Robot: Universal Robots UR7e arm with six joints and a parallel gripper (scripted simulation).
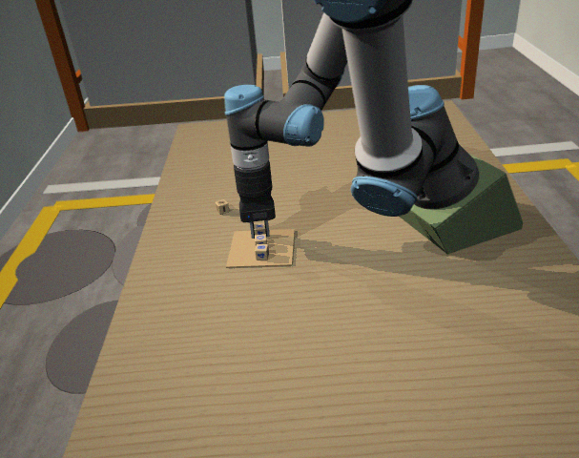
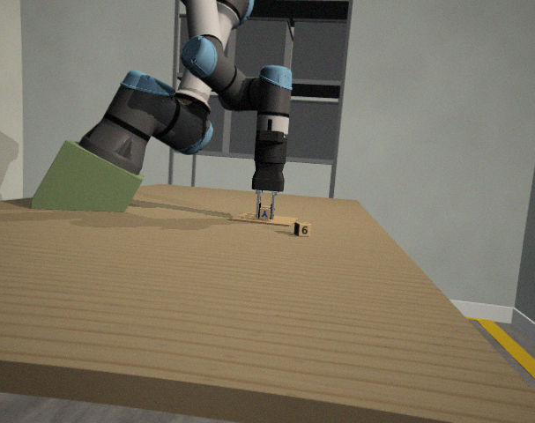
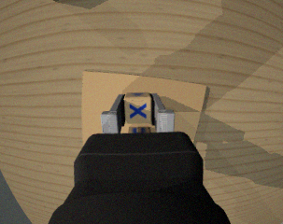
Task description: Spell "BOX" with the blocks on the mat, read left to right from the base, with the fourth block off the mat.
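Note:
The pale mat (image 1: 239, 254) (image 2: 286, 221) (image 3: 96, 84) lies flat on the table. My gripper (image 1: 259, 233) (image 2: 265, 216) (image 3: 137, 104) points straight down, shut on the X block (image 1: 258, 226) (image 2: 264, 212) (image 3: 138, 105). The X block is upright at the mat's far end in the top view, on the mat or a hair above it; I cannot tell which. The O block (image 1: 260, 238) (image 3: 140, 130) stands beside it, then the B block (image 1: 261, 247), in one row. From the base the row runs B, O, X. The fourth block (image 1: 222, 207) (image 2: 302, 229) lies off the mat.
The green wedge base (image 1: 491, 212) (image 2: 87, 181) carries the arm at the right in the top view. The fourth block rests on the wooden table (image 1: 289, 355) (image 2: 240, 309) beyond the mat's far left corner. Arm shadows cross the table and part of the mat.

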